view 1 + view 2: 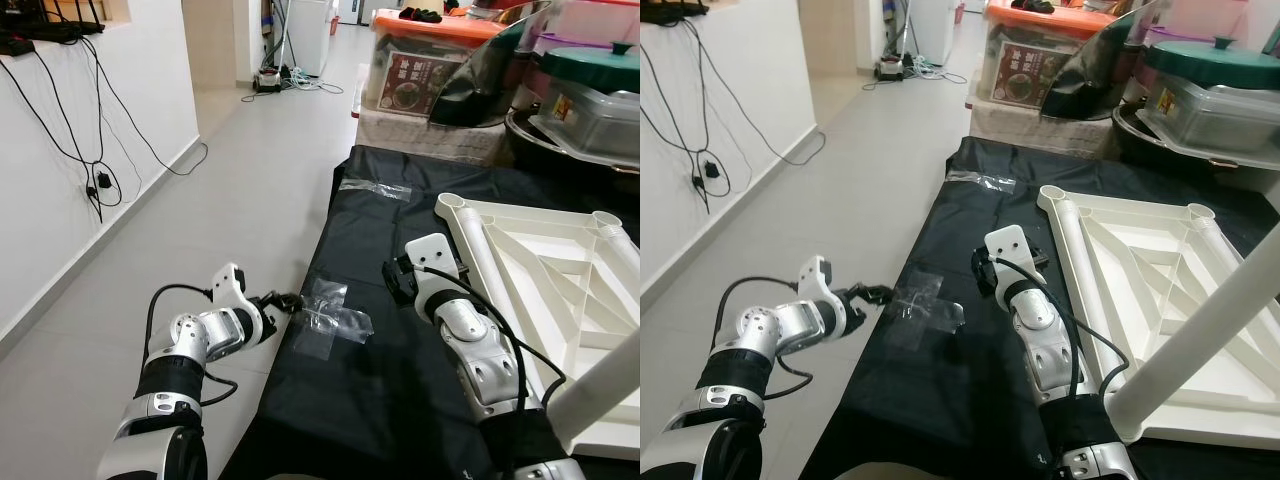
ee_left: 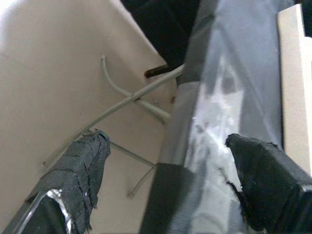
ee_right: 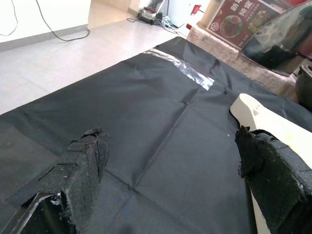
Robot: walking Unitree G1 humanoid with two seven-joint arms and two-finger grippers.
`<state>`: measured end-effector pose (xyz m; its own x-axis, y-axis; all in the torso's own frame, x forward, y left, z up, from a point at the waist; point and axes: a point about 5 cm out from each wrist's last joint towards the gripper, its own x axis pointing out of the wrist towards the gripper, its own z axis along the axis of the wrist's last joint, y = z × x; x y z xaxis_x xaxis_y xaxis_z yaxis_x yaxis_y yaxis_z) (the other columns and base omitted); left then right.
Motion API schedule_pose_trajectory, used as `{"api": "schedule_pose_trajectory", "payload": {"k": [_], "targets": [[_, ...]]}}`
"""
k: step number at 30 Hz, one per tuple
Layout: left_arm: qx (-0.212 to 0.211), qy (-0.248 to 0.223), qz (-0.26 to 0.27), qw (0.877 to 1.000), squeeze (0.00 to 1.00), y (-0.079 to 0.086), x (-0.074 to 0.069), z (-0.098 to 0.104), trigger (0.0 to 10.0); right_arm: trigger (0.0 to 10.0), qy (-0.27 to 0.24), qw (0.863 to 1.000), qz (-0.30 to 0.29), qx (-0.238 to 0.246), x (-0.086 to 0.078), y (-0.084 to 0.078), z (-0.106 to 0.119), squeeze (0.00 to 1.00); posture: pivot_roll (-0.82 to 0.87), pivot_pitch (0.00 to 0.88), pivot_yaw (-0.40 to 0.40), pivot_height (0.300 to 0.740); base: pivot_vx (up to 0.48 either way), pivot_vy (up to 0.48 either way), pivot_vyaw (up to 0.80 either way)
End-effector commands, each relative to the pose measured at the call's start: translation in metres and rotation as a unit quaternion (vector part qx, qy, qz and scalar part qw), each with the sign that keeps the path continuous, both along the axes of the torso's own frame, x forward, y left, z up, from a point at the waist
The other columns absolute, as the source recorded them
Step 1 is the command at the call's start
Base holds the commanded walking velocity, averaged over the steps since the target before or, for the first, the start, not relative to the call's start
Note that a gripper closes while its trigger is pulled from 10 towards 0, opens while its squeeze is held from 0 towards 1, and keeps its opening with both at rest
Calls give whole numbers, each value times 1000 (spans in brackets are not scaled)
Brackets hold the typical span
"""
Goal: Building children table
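Along the left edge of the black cloth (image 1: 400, 200) the tiled floor (image 1: 230, 200) lies open to the white wall (image 1: 60, 180), where cables (image 1: 95, 170) dangle. The cloth's middle is bare between the tape patch (image 1: 325, 315) at its left edge and the upturned white table (image 1: 540, 260) filling its right side. Stacked boxes (image 1: 420, 75) and pots (image 1: 590, 90) block the far edge

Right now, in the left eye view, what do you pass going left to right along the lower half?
Left gripper → clear tape patch → right gripper → white table frame.
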<state>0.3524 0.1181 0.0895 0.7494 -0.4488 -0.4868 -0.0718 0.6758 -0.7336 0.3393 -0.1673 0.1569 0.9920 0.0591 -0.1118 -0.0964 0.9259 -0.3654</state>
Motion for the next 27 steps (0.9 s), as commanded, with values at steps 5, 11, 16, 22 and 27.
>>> {"api": "schedule_pose_trajectory", "payload": {"k": [5,11,16,22,27], "targets": [[-5,22,-6,1000,0,-7,-5,-15,10000,10000,9,1000,-9,-15,-3,-5,-2,0,-18,0,-57,740,0,0,0],[-35,11,-60,998,0,-35,-6,-11,10000,10000,13,999,-16,-26,-4,-8,-4,0,-31,0,-45,740,0,0,0],[-61,-1,-128,990,0,-69,-11,-4,10000,10000,16,999,-22,-33,-5,-11,-5,0,-44,0,-31,740,0,0,0],[-115,-20,-254,960,0,-142,-31,14,10000,10000,16,998,-42,-42,-9,-23,-3,0,-91,0,7,740,0,0,0],[-142,-20,-290,946,0,-171,-43,22,10000,10000,13,997,-57,-49,-11,-33,0,0,-103,0,18,740,0,0,0]]}}
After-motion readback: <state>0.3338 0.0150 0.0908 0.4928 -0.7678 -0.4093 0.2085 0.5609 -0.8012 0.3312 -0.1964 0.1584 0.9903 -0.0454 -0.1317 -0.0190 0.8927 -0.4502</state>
